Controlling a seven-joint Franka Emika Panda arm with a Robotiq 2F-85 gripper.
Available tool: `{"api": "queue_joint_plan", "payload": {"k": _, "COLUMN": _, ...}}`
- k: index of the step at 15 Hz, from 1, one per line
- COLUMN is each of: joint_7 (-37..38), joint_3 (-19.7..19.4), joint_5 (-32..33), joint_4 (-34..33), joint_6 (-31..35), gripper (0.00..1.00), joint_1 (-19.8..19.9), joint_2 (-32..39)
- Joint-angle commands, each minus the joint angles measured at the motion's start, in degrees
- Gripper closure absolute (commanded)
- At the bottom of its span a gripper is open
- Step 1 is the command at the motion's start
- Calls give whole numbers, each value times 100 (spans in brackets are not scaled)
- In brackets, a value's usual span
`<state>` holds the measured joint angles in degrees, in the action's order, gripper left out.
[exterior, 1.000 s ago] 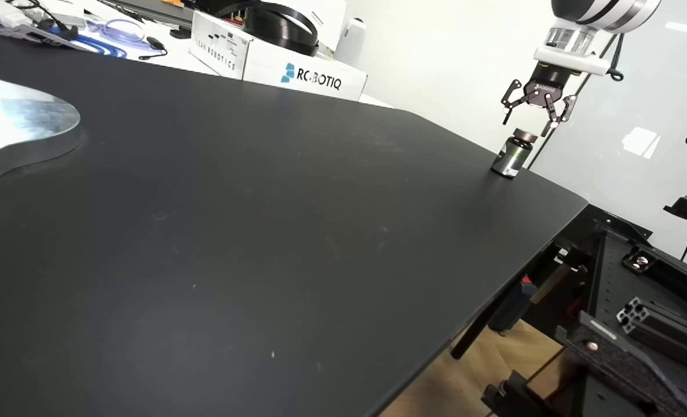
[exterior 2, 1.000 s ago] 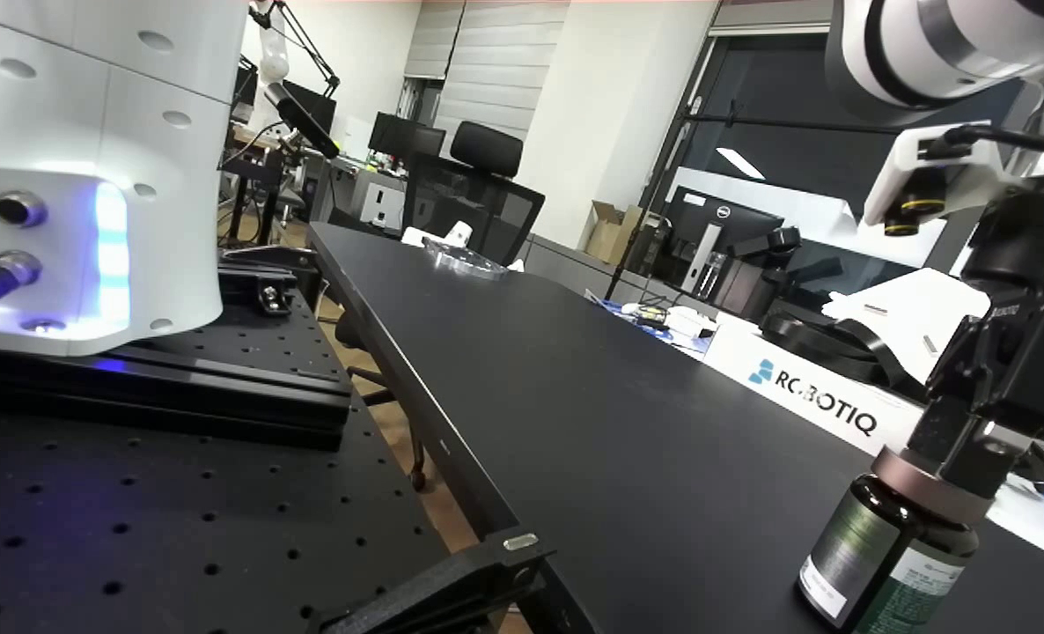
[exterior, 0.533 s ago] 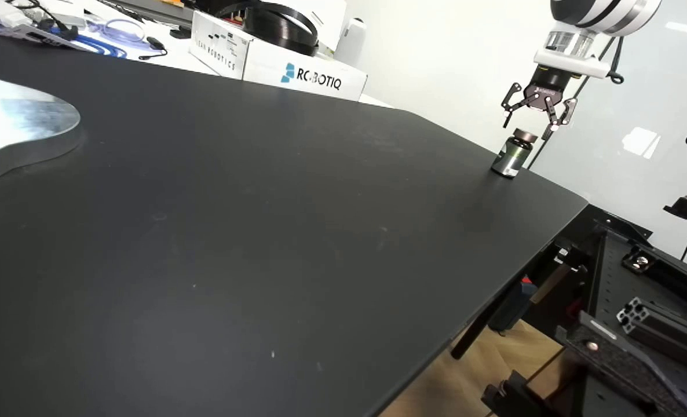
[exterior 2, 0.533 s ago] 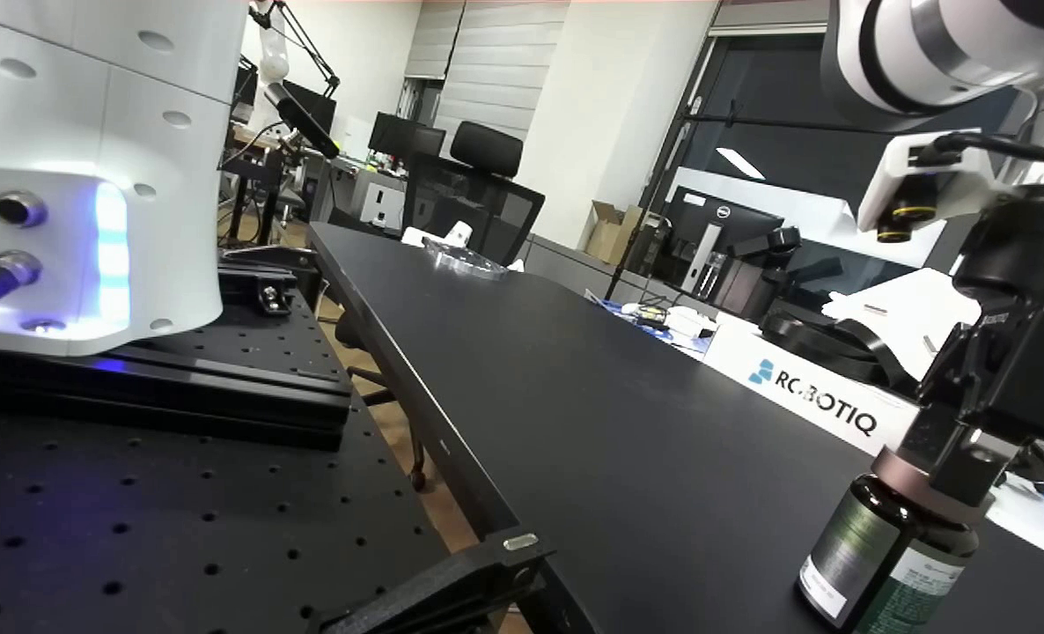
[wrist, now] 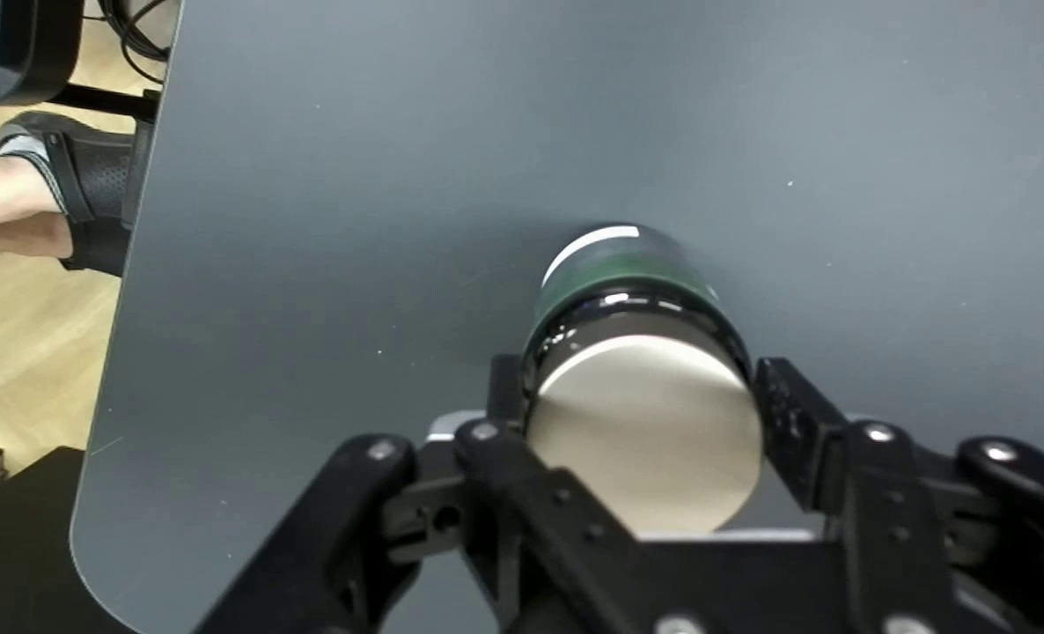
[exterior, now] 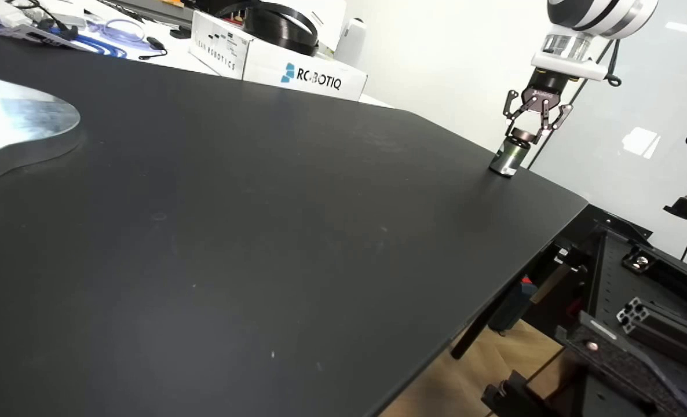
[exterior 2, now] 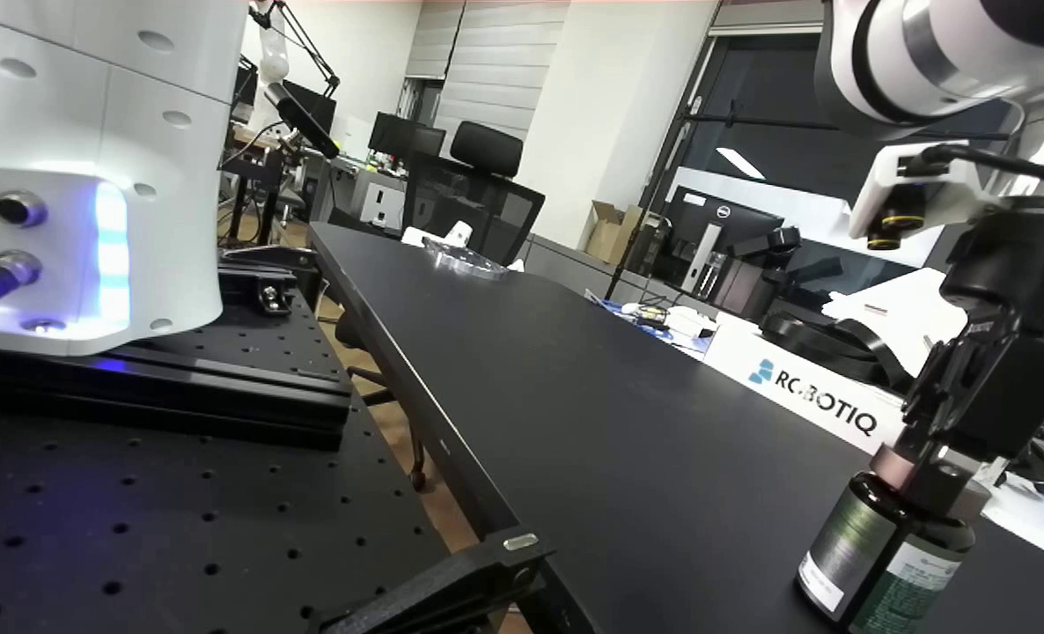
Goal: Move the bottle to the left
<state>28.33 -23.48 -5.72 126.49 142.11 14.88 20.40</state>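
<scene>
Open table (exterior: 262, 220) runs from the bottle (exterior: 510, 157) to a shiny slab (exterior: 28, 119) (white box (exterior: 306, 72) beyond one edge).

the dark table (exterior: 291, 231) bears the upright bottle (exterior: 508, 157) and, well apart, a shiny curved object (exterior: 30, 119).

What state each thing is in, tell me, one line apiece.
Bottle: upright, cap on.
Hand: closing on the bottle at the cap.
Base light: lit, bluish white.
Cardboard box: flaps open.
Robotiq box: cannot tell whether open or shut.
</scene>
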Motion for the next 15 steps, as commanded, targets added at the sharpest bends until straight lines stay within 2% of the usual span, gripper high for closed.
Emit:
{"api": "queue_joint_plan", "payload": {"k": 1, "joint_7": 22, "joint_3": 93, "joint_5": -67, "joint_4": 6, "joint_6": -204, "gripper": 62, "joint_1": -54, "joint_2": -431}}
{"api": "queue_joint_plan", "payload": {"k": 5, "joint_7": 148, "joint_3": 216, "joint_5": 141, "joint_4": 166, "joint_6": -258, "gripper": 64, "joint_1": -280, "joint_2": -1285}}
{"api": "queue_joint_plan", "payload": {"k": 8, "joint_7": 228, "joint_3": 470, "joint_5": 186, "joint_4": 137, "joint_6": -302, "gripper": 64, "joint_1": -426, "joint_2": -1808}}
{"api": "queue_joint_plan", "payload": {"k": 12, "joint_7": 288, "joint_3": 1125, "joint_5": 56, "joint_4": 126, "joint_6": -700, "gripper": 64, "joint_1": -704, "joint_2": -2178}}
{"api": "queue_joint_plan", "payload": {"k": 15, "joint_7": 424, "joint_3": 1732, "joint_5": 97, "joint_4": 248, "joint_6": -794, "gripper": 64, "joint_1": -1082, "joint_2": -2269}}
